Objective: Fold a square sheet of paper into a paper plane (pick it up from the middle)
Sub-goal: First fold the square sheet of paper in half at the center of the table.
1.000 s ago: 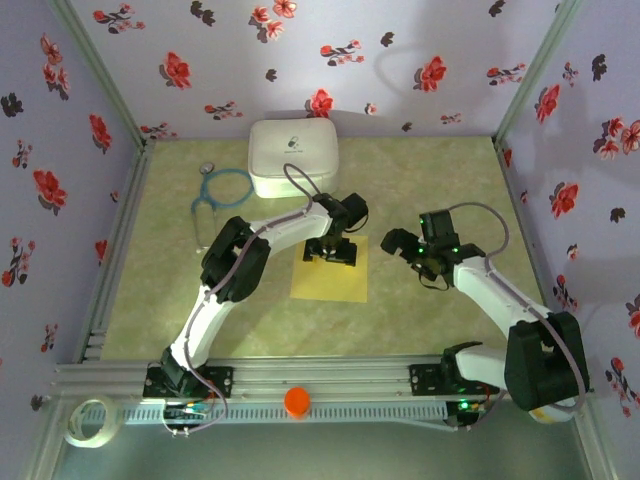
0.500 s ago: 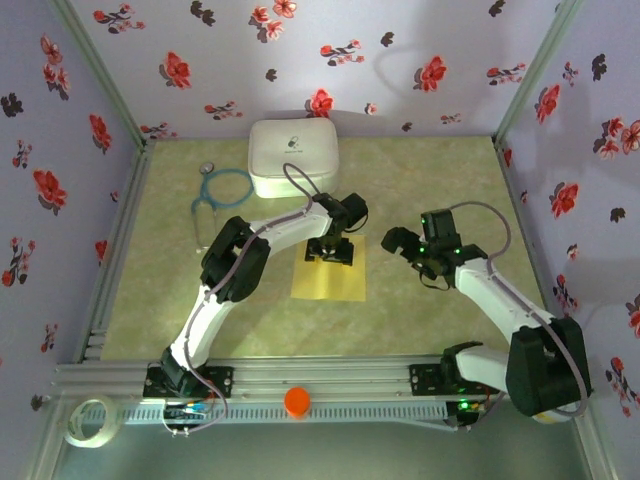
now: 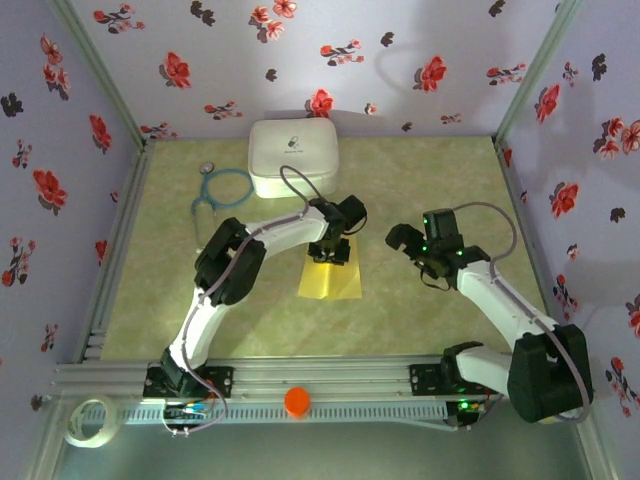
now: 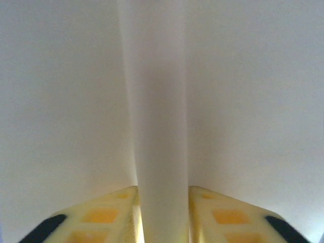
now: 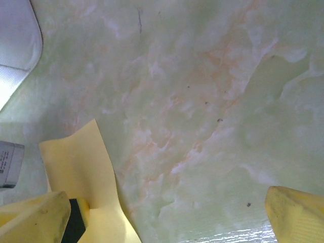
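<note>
Square sheet of paper (image 3: 330, 283) is pinched mid-sheet by left gripper (image 4: 162, 220), shown close in its wrist view. Right gripper (image 5: 167, 217) is held spread.

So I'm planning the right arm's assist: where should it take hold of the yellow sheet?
Likely the sheet by its right edge, coming from the right: the left claw pinches its middle into a ridge, and that edge seems lifted off the table.

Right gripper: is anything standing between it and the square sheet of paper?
Nothing visible does: bare table lies between the right gripper and the square sheet of paper, whose middle the left gripper pinches.
</note>
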Tool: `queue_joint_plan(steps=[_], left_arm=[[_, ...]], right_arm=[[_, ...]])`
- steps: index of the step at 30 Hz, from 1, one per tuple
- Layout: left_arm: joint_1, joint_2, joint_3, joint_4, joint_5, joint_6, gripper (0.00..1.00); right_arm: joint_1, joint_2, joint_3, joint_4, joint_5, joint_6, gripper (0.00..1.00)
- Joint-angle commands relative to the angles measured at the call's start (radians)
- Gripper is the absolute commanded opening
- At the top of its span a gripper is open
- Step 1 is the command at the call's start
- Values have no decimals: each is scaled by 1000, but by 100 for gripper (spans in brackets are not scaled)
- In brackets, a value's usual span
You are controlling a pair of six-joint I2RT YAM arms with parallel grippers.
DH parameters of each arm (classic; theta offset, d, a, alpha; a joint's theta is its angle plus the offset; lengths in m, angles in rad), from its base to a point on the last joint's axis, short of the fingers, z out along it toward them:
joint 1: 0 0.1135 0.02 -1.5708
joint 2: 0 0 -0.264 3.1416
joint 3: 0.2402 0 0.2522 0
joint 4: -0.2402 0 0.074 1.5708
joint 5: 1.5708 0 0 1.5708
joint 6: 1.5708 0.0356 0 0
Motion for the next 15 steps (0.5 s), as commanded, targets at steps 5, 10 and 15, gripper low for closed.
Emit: queue_joint_plan(steps=[5,10,15], left_arm=[[-3,-124,-29,117,54,49,22],[28,-229,-137,284,203,47,22],[105,-321,-312,556,446,-48,20]], right_arm=[[-6,-116,-57,-8,176,72,99],[-7,-203,-122,93,132,4,99],[-9,-228,-132,146,96,13,99]])
